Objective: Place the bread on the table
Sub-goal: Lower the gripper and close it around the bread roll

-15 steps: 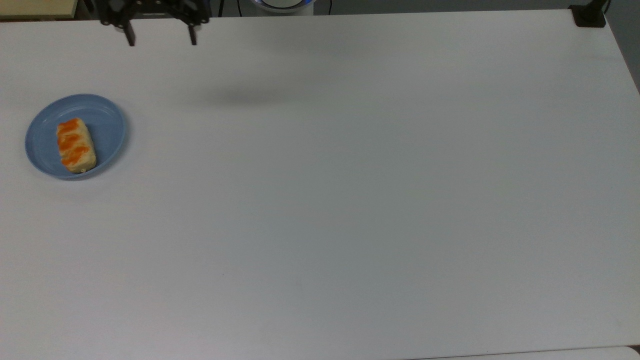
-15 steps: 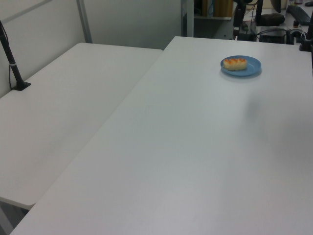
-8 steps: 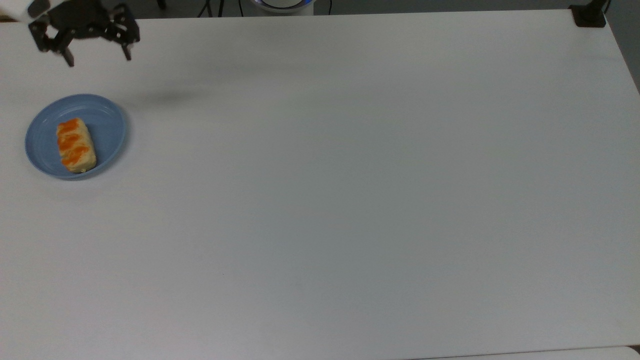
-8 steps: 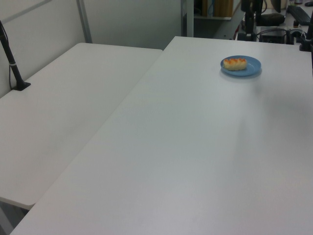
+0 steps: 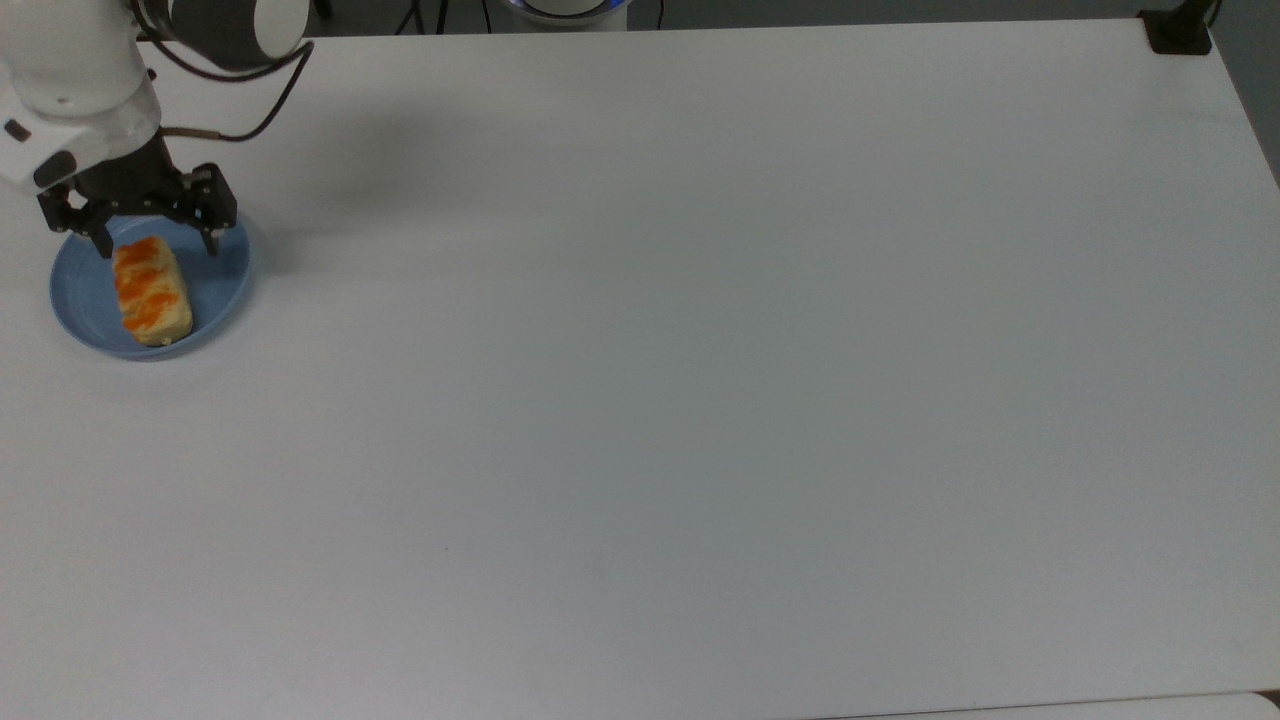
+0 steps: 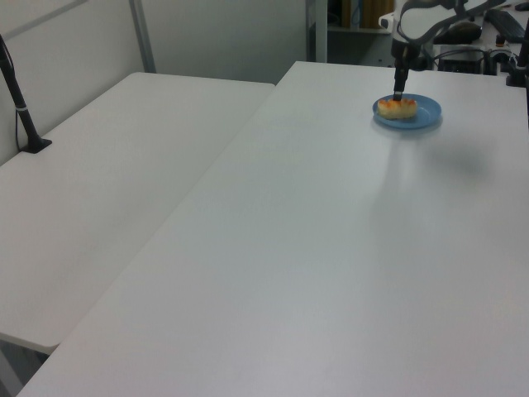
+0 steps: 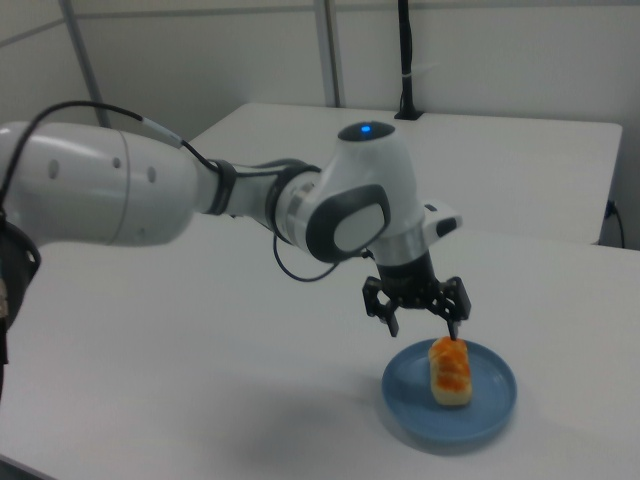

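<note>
1. Far left of the top view: bread point(image 5: 151, 290) lies on the blue plate point(image 5: 222, 272), mid-left of the frame, long axis roughly up-down. Not on the table point(image 5: 700, 350) yet.
2. Gripper point(image 5: 154, 243) sits just above the bread's upper end in the top view, fingers spread wide, nothing held. The right view shows the same: gripper point(image 7: 420, 325) over the loaf's far end, bread point(image 7: 450, 370) untouched, as far as I can tell.
3. Risk: fingers straddle the end of the loaf, not its middle. Closing there could pinch only the tip, so the bread pivots or slips out on lift.
4. Risk: one fingertip looks close to the plate's rim at the top view's left. Descending further could hit the rim and tip or shove the plate.
5. Risk: the plate is light and unrestrained, so a squeeze off-centre may drag it along the table.
6. Risk: the loaf looks soft, and too much clamping could crush it.
7. Right side of the frames: bare table, ample drop room.
8. Writing or brands: none legible.
</note>
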You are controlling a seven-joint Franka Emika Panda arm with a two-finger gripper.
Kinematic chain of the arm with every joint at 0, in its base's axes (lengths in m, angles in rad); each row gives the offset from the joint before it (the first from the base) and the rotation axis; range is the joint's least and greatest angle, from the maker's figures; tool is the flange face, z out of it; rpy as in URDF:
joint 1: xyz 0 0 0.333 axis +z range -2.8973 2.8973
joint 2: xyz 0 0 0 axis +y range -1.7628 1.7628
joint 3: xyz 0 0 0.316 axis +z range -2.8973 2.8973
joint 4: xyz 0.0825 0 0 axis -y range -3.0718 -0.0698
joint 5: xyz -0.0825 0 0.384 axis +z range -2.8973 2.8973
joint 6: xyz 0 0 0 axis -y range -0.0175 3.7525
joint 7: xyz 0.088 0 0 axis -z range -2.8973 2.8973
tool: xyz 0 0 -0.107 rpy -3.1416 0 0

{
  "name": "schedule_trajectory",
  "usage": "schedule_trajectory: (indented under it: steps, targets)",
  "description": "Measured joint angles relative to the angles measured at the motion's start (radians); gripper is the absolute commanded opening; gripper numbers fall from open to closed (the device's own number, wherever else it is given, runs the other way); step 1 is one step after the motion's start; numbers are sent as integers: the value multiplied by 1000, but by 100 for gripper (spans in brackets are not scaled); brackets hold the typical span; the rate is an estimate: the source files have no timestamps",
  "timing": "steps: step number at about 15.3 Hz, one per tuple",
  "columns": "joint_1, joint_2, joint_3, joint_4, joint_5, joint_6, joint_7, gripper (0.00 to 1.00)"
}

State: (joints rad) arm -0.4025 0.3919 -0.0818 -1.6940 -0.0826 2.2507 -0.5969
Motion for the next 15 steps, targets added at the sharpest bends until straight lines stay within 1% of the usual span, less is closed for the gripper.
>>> schedule_trajectory:
  steps: [4, 8, 9, 10, 11, 15]
  targets:
    - [-32, 51, 0, 1, -10, 84, 11, 99]
    - [-53, 76, -1, 1, -41, 96, 11, 79]
    - [-54, 82, -1, 1, -42, 96, 11, 65]
    - [-55, 87, -1, 2, -42, 96, 12, 56]
    - [-55, 91, -1, 2, -42, 96, 12, 51]
    - [-55, 94, -1, 4, -42, 96, 16, 49]
